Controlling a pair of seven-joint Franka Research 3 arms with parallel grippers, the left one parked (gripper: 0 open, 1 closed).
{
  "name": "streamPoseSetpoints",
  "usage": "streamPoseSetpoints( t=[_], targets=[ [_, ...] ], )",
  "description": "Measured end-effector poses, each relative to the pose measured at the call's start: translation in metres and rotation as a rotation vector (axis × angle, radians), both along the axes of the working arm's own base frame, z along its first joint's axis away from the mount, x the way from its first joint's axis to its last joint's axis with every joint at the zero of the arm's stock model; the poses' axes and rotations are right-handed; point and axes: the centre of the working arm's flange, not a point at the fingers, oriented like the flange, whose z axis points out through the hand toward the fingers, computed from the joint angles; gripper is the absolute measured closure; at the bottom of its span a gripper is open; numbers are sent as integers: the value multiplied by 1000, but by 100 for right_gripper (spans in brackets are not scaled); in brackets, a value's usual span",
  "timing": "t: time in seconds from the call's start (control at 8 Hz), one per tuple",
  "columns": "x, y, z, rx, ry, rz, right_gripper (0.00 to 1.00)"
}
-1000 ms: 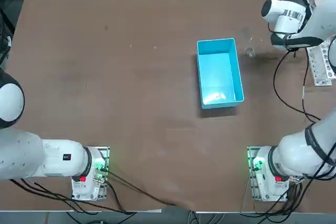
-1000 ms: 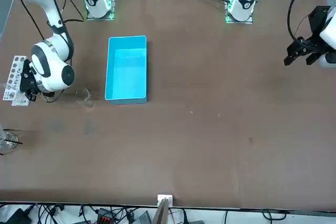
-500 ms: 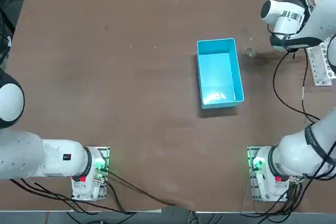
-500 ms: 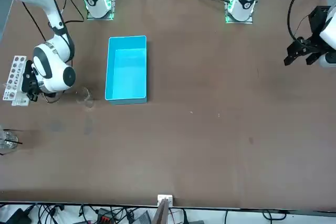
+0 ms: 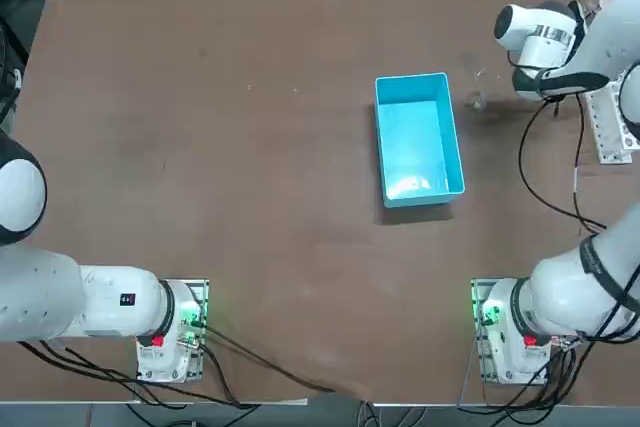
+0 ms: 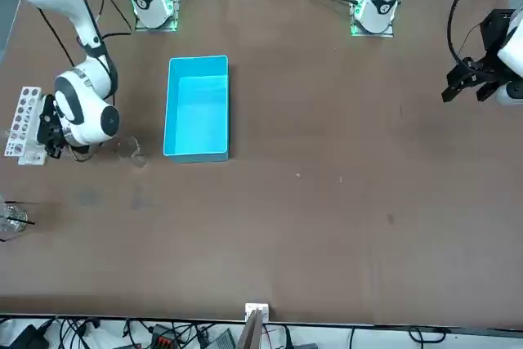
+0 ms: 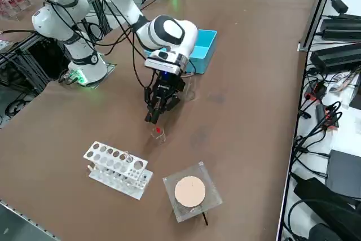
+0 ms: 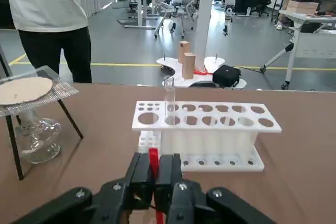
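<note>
Clenching a thin red-capped tube (image 8: pixel 153 162) between its fingers, the right hand (image 7: pixel 152 117) hangs low over the counter (image 7: pixel 242 83), left of centre in the right side view. The tube's red cap shows just past its fingertips. A white rack (image 7: pixel 115 169) stands near it in the lower left of that frame, with one glass tube (image 8: pixel 169 97) upright in it. A stand (image 7: pixel 190 191) carrying a round disc sits just beside the rack at lower centre. A blue bin (image 7: pixel 206 46) lies behind the arm, above centre.
</note>
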Motion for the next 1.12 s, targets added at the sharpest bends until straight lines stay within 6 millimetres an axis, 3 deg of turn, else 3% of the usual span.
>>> streamPoseSetpoints(
  t=[0.38, 0.88, 1.12],
  targets=[
    [0, 1, -5, 1, 4, 1, 78],
    [5, 12, 6, -20, 17, 23, 4],
    [10, 14, 40, 5, 104, 34, 0]
  ],
)
